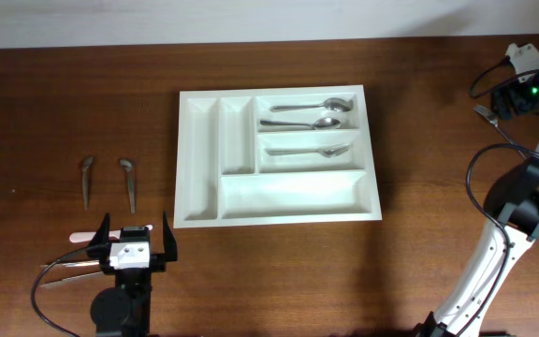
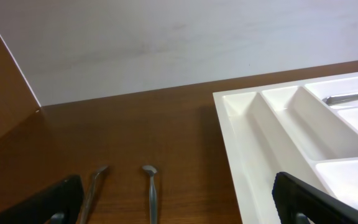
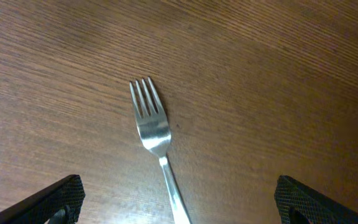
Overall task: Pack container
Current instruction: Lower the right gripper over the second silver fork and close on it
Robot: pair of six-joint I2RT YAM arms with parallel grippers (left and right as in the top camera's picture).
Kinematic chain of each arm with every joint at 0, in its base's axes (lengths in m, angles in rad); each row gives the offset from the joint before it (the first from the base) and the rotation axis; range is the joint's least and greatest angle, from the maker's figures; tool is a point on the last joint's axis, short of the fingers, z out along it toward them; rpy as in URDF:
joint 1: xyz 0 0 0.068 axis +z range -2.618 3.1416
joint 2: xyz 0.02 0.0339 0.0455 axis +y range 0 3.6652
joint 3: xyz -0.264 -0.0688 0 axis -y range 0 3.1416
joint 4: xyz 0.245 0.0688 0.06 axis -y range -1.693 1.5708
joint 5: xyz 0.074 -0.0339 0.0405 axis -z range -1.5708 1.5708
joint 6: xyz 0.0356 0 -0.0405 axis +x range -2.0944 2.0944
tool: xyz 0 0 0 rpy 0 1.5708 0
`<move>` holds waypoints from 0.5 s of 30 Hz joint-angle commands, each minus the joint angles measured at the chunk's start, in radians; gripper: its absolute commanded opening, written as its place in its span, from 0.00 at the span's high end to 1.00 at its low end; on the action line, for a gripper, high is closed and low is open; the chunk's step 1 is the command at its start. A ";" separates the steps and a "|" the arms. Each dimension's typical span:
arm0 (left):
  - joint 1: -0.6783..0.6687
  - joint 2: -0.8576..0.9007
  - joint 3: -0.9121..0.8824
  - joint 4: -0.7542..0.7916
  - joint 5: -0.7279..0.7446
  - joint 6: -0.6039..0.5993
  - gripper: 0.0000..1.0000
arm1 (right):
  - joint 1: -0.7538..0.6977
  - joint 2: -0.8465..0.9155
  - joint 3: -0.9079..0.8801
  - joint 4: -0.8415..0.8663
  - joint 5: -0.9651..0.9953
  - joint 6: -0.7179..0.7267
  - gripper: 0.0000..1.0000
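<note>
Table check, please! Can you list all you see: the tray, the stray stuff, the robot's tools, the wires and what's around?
Surface: brown wooden table; no spills seen.
Job's things: white tray; two spoons in the top right slot, one fork in the slot below; the other three slots are empty.
Clutter: two utensils left of the tray; fork under the right tool; pink thing partly hidden by the left arm.
Grippers: left tool open, empty; right tool open, empty.
Cables: black cable by the left arm; black loops on the right arm.
Surroundings: white wall behind the table.
</note>
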 commanded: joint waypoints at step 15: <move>0.006 -0.009 -0.007 0.003 -0.011 -0.009 0.01 | -0.006 0.085 -0.072 0.027 -0.019 -0.023 0.01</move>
